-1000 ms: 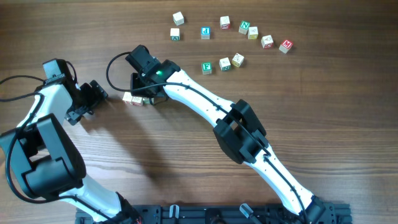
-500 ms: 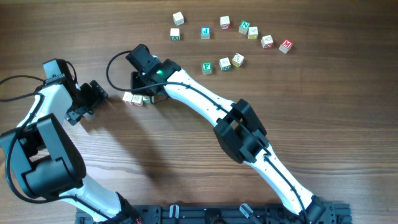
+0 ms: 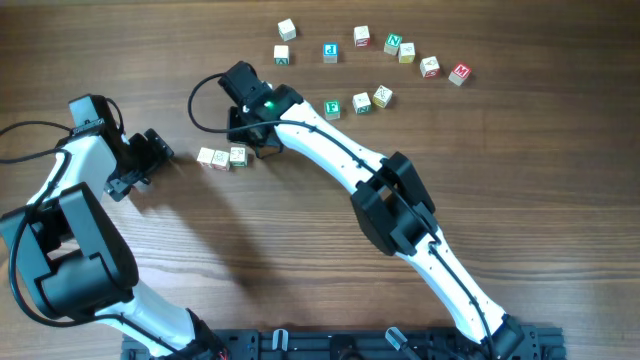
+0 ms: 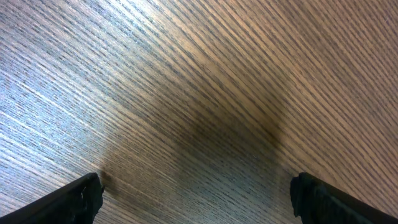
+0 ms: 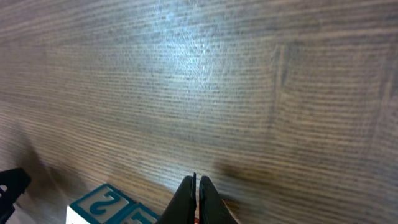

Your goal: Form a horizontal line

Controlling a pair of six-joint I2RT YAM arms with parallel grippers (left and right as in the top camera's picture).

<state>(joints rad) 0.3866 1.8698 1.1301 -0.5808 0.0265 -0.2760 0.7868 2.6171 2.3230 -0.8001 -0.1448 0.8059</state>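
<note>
The horizontal line [image 3: 222, 157] is a short row of three pale letter cubes lying edge to edge on the wooden table, left of centre. My right gripper [image 3: 263, 143] sits just right of the row, apart from it. In the right wrist view its fingers [image 5: 196, 194] are pressed shut with nothing between them, and a teal-marked cube face [image 5: 99, 203] shows at the lower left. My left gripper [image 3: 153, 150] is open and empty to the left of the row. In the left wrist view the fingers [image 4: 199, 198] frame only bare wood.
Several loose letter cubes lie at the back: a white one [image 3: 287, 29], a blue-lettered one [image 3: 330, 52], a green one [image 3: 393, 43] and a red one [image 3: 459, 73]. Three more [image 3: 361, 103] sit in a slanted group right of my right wrist.
My right gripper has drawn back up and to the right, off the row, uncovering the row's right-hand cube. The left arm has not moved.
</note>
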